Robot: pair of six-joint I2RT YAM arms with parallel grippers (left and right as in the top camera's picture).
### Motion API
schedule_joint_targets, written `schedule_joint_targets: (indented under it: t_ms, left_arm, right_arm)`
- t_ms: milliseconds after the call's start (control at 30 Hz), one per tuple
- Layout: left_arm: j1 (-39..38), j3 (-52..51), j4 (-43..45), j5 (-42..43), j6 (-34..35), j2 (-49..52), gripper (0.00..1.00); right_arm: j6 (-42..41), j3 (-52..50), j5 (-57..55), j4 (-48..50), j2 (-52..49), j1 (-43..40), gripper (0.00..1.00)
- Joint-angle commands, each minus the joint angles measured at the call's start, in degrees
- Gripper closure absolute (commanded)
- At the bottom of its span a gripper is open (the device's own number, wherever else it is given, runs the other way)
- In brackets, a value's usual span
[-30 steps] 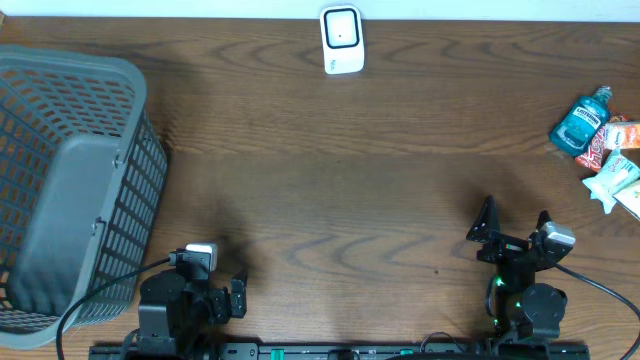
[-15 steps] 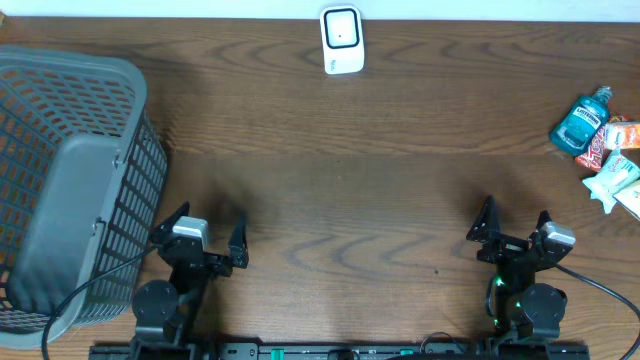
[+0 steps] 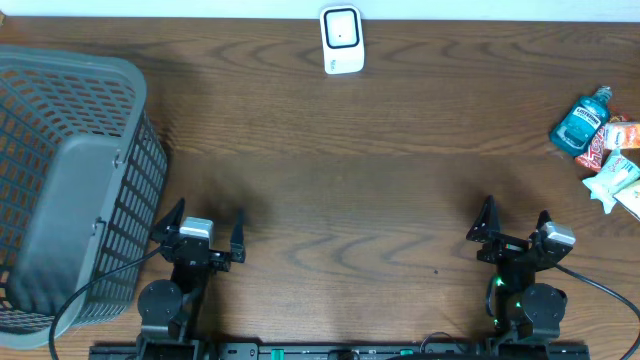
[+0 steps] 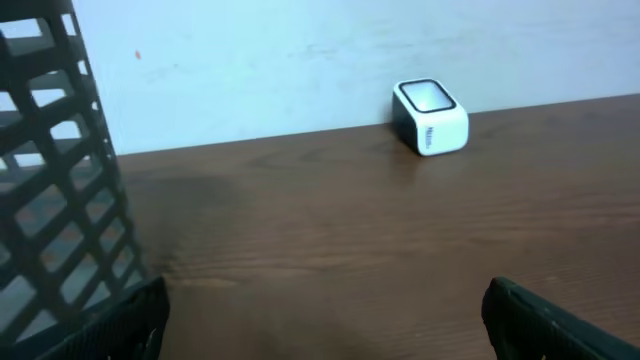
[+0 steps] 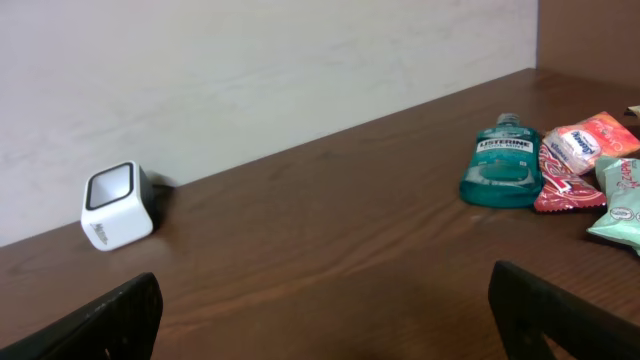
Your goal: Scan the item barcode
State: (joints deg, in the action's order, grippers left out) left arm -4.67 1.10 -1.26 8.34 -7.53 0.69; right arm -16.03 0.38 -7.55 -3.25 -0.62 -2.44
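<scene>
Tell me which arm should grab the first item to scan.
Right. The mouthwash bottle and snack packets lie at the right edge of the table, nearer the right pincer, which is open and empty. The left pincer sits across the table beside the basket.

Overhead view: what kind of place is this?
Probably a mock shop checkout on a brown wooden table: a small white box-shaped barcode scanner, a grey plastic mesh basket, and a teal mouthwash bottle beside snack packets.
</scene>
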Motion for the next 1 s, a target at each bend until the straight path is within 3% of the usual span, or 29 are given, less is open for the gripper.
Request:
schedule_joint_targets:
  t_ms: [0, 300, 967]
  left_arm:
    - [-0.13, -0.90, -2.36, -0.98, -0.85, -0.61, 0.00]
    - [-0.11, -0.90, -2.36, -1.53, 2.49, -0.61, 0.01]
    - [-0.11, -0.90, -2.27, -1.51, 2.45, -0.61, 0.00]
  right_arm:
    - [0.68, -0.07, -0.94, -0.20, 0.28, -0.15, 0.01]
    - [0.68, -0.07, -0.92, -0.20, 0.26, -0.15, 0.01]
    - [0.68, -0.07, -0.92, -0.20, 0.24, -0.15, 0.01]
